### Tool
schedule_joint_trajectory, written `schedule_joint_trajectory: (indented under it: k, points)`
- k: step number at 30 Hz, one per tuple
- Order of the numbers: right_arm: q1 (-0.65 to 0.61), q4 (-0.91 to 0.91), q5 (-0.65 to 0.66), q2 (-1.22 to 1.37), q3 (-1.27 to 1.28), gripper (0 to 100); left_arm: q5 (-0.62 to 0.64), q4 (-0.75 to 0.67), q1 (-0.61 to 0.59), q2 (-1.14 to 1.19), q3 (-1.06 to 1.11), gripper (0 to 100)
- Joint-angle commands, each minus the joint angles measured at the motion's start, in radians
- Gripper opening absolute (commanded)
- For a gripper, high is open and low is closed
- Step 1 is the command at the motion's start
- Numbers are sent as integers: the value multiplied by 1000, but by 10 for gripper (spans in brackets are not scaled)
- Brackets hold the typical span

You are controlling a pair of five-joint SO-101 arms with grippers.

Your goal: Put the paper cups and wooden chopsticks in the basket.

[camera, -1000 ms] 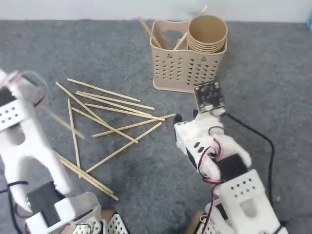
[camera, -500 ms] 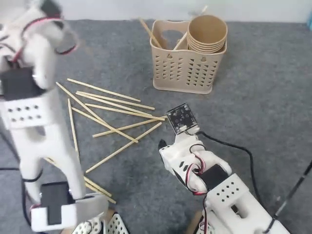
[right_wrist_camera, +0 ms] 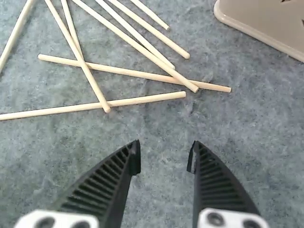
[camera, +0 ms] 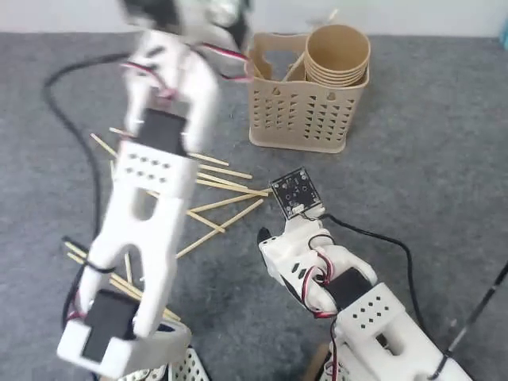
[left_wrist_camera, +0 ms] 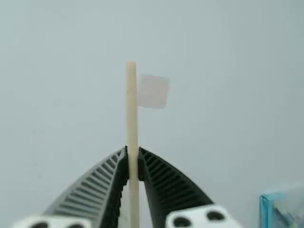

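Standing tall beside the basket (camera: 298, 111), left claw (left_wrist_camera: 133, 151) pinches a chopstick (left_wrist_camera: 131, 104); right claw (right_wrist_camera: 163, 156) gapes low.

Left arm (camera: 147, 202) raised high, fingers (left_wrist_camera: 110, 183) pinched together, right arm (camera: 353, 290) low, fingers (right_wrist_camera: 108, 186) apart

**Finding: robotics test bench, lab-type room**

Two white printed arms (camera: 147, 206) with exposed servo wiring (camera: 305, 278) and a bare circuit board (camera: 295, 193) stand on a grey carpet-like mat (camera: 444, 119). Ahead of the right gripper (right_wrist_camera: 163, 156) and its jaws, the mat carries scattered wooden chopsticks (right_wrist_camera: 118, 71). Beyond the left gripper (left_wrist_camera: 133, 154) and its jaws there is a plain pale wall (left_wrist_camera: 228, 47). A clear blue box (left_wrist_camera: 282, 209) sits off to one side of them. The surroundings are bare and functional.
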Motion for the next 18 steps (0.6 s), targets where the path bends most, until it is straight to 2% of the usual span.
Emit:
schedule_joint_trajectory:
  k: [1,9,14,16,18]
  points:
    - [-4,-13,-3,-16,-6,177,-6,-133,43,61,-12,11]
    - [-4,-13,-3,-16,-6,177,-11,-157,26,354,-209,11]
    - [-4,-13,-3,-16,-6,177,-12,-127,20,417,-269,17]
    - [-4,-13,-3,-16,-6,177,-12,-84,20,416,-269,64]
    - [-4,-13,-3,-16,-6,177,-6,-41,20,414,-271,156]
